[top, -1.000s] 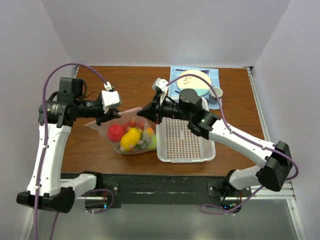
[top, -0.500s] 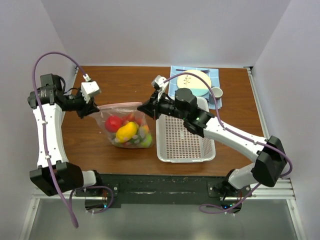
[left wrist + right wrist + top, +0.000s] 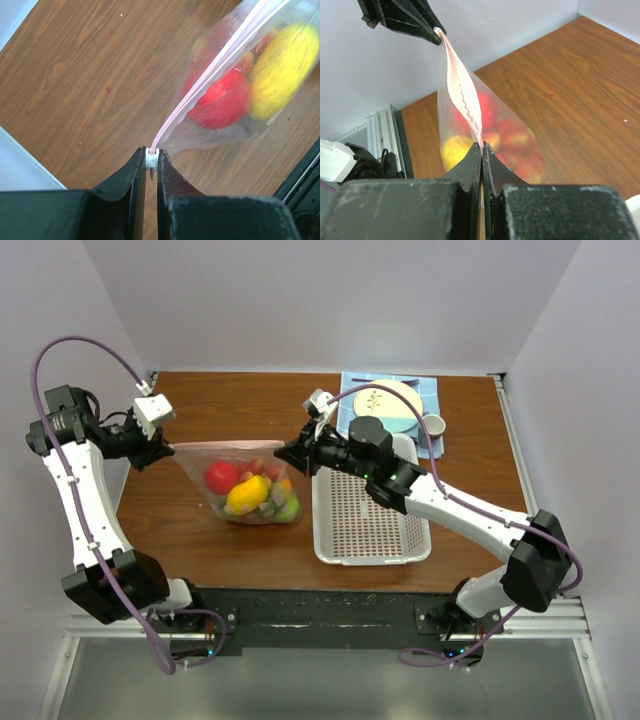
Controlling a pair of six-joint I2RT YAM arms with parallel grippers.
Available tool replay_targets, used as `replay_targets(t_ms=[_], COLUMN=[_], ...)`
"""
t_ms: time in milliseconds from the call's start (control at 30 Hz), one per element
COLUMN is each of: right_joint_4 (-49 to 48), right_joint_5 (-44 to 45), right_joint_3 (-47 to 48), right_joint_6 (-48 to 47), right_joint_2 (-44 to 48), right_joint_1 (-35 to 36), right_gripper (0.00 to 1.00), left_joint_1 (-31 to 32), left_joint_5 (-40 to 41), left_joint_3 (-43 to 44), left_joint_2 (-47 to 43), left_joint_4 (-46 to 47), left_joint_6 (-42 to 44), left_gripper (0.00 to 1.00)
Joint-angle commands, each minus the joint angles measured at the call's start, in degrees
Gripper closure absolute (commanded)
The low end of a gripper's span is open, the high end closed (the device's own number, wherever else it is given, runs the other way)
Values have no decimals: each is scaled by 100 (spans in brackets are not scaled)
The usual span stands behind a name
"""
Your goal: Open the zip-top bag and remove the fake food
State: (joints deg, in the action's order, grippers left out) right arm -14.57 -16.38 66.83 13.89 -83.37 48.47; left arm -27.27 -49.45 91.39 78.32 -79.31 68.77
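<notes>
The clear zip-top bag (image 3: pixel 245 485) hangs stretched between my two grippers above the brown table. Inside it lies the fake food: a red round fruit (image 3: pixel 221 477), a yellow lemon (image 3: pixel 246 494), a green one (image 3: pixel 290 508) and red strawberries. My left gripper (image 3: pixel 163 448) is shut on the bag's white zipper slider (image 3: pixel 152 159) at the bag's left top corner. My right gripper (image 3: pixel 286 462) is shut on the bag's right top corner (image 3: pixel 479 141). In the right wrist view the pink zip strip (image 3: pixel 462 97) is parted along its length. The left gripper (image 3: pixel 436 33) also shows in the right wrist view.
A white perforated basket (image 3: pixel 368 518) stands right of the bag, under my right arm. Behind it a blue mat holds a plate (image 3: pixel 388 405), a white cup (image 3: pixel 432 425) and purple cutlery. White walls close in on the left, back and right.
My left gripper has pulled the zipper slider left and back along the bag's top edge, stretching the bag out. The zip strip has parted. My right gripper has held its corner nearly still.
</notes>
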Motion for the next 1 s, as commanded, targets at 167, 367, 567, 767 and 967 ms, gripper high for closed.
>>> replay_targets(t_ms=[167, 367, 567, 767, 967], right_joint_4=[-81, 384, 621, 1386, 2133], right_joint_5=[487, 39, 214, 951, 1731], right_joint_3=[-179, -266, -847, -566, -74], right_joint_6=[-272, -168, -79, -255, -88], right_joint_2=[471, 506, 831, 1296, 1569], right_joint_1=[-109, -74, 250, 742, 866], right_gripper=[100, 88, 54, 45, 42], left_joint_1=[-349, 97, 1232, 1549, 1566], left_joint_5=[358, -126, -424, -495, -478], left_joint_3=[291, -401, -1184, -1492, -1484], left_joint_2=[174, -710, -1520, -1724, -1847], left_joint_4=[390, 381, 390, 390, 390], left_joint_6=[233, 137, -636, -927, -988], left_gripper=[100, 100, 100, 100, 100])
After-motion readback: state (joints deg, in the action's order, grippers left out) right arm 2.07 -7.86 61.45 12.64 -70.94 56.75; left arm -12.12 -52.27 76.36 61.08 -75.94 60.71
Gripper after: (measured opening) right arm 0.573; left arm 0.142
